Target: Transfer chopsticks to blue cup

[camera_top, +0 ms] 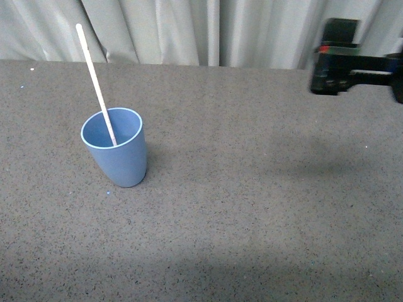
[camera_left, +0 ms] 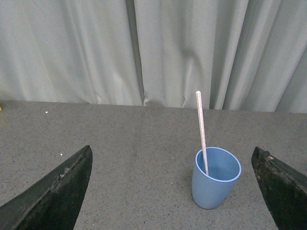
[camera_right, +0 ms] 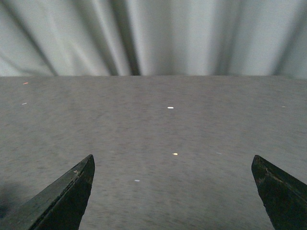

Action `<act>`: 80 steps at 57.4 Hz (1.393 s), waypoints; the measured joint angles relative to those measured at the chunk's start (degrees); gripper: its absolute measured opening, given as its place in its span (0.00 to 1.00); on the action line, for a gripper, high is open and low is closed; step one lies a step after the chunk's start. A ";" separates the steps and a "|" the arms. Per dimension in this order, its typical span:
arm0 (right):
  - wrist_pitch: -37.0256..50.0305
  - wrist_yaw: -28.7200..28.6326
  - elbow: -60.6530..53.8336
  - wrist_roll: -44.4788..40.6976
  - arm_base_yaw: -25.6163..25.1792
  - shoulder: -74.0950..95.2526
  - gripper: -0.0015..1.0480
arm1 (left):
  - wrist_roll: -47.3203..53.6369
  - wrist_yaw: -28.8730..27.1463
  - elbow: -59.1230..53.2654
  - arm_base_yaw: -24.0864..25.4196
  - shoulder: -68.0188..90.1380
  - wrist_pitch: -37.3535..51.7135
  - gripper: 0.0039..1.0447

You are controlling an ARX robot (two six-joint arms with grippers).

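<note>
The blue cup [camera_top: 116,151] stands upright on the grey table at the left of the front view. The cream-white chopstick [camera_top: 94,80] stands in it, leaning against the rim with its top tilted to the far left. Both also show in the left wrist view: the cup [camera_left: 214,178] and the chopstick [camera_left: 201,129]. My left gripper [camera_left: 172,191] is open and empty, back from the cup. My right gripper [camera_right: 172,191] is open and empty over bare table; its arm [camera_top: 343,60] shows raised at the far right of the front view.
The grey speckled table [camera_top: 252,207] stretches across the view. Grey curtains [camera_top: 208,28] hang behind its far edge. Small white specks [camera_right: 170,107] lie on the table surface.
</note>
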 joint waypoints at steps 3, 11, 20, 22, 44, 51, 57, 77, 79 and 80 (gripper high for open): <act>-3.13 1.40 -3.54 0.11 -3.21 -5.60 0.91 | -0.02 0.00 0.00 0.00 0.00 0.00 0.94; 0.17 2.08 -13.35 -1.86 -7.72 -17.66 0.85 | -0.02 0.00 0.00 0.00 0.02 0.00 0.94; 16.70 -0.31 -22.97 -7.17 -9.60 -23.21 0.59 | 0.00 0.00 0.00 0.00 0.04 0.00 0.94; 16.44 -0.63 -23.71 -7.48 -9.97 -24.63 0.54 | 0.00 0.00 0.00 0.00 0.02 0.00 0.94; 1.22 -6.95 -30.71 -8.79 -16.57 -46.88 0.01 | 0.00 0.00 0.00 0.00 0.02 0.00 0.94; -3.78 -7.06 -31.58 -8.76 -16.57 -52.78 0.01 | -0.02 0.00 0.00 0.00 0.02 0.00 0.94; -7.56 -7.06 -31.93 -8.79 -16.57 -57.11 0.01 | 0.00 0.00 0.00 0.00 0.02 0.00 0.94; -19.65 -7.08 -32.24 -8.79 -16.57 -70.36 0.01 | 0.00 0.00 0.00 0.00 0.02 0.00 0.94; -20.52 -7.08 -32.24 -8.76 -16.57 -71.30 0.01 | 0.00 0.00 0.00 0.00 0.02 0.00 0.94; -21.09 -7.08 -32.24 -8.76 -16.57 -71.84 0.01 | 0.00 0.00 0.00 0.00 0.02 0.00 0.94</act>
